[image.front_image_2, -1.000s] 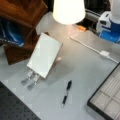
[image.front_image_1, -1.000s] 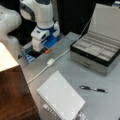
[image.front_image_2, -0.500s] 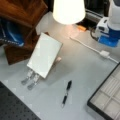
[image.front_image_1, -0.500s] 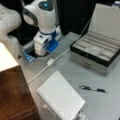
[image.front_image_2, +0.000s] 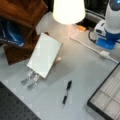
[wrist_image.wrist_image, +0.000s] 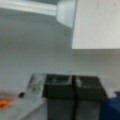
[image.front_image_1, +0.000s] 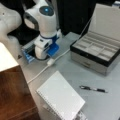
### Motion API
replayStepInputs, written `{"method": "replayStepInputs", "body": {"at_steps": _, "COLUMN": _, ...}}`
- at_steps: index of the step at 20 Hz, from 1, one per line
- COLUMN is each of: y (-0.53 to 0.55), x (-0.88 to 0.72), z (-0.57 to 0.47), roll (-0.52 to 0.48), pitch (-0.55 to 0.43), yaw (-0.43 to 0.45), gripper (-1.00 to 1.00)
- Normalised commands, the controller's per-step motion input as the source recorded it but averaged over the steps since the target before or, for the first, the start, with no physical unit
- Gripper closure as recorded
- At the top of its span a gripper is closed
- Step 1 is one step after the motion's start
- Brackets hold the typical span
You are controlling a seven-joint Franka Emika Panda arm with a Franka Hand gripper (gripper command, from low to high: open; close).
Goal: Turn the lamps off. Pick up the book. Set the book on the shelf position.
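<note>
The lamp's off-white shade [image.front_image_2: 68, 10] glows bright at a front view's top, and it shows as a pale shape [image.front_image_1: 6, 58] at a front view's left. Its thin white cord [image.front_image_1: 40, 72] runs across the table to the small white switch [image.front_image_1: 50, 61] [image.front_image_2: 104, 53]. My gripper [image.front_image_1: 49, 57] [image.front_image_2: 106, 48] hangs just above the switch, and in the wrist view its dark fingers [wrist_image.wrist_image: 60, 92] are shut together with the switch [wrist_image.wrist_image: 97, 22] ahead. The white spiral book [image.front_image_1: 61, 96] [image.front_image_2: 45, 55] leans on a metal stand. The reddish-brown shelf block [image.front_image_1: 12, 92] [image.front_image_2: 22, 12] stands beside it.
An open grey compartmented box [image.front_image_1: 97, 53] [image.front_image_2: 107, 97] sits at a front view's right. A black pen [image.front_image_1: 93, 89] [image.front_image_2: 66, 92] lies on the grey table between the box and the book. The metal strip stand's feet [image.front_image_2: 30, 81] stick out below the book.
The arm has come down and a little sideways, bringing the gripper closer over the switch. The book, pen and lamp have not moved.
</note>
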Motion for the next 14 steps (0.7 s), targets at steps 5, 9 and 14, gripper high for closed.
{"method": "replayStepInputs", "body": {"at_steps": 5, "y": -0.29, "x": -0.83, "z": -0.61, "roll": 0.046, "pitch": -0.637, "yaw": 0.02, "gripper": 1.0}}
{"method": "replayStepInputs", "body": {"at_steps": 9, "y": -0.22, "x": -0.82, "z": -0.57, "roll": 0.022, "pitch": -0.65, "yaw": 0.041, "gripper": 1.0}}
{"method": "replayStepInputs", "body": {"at_steps": 14, "y": -0.21, "x": -0.87, "z": -0.49, "roll": -0.02, "pitch": -0.655, "yaw": 0.047, "gripper": 1.0}}
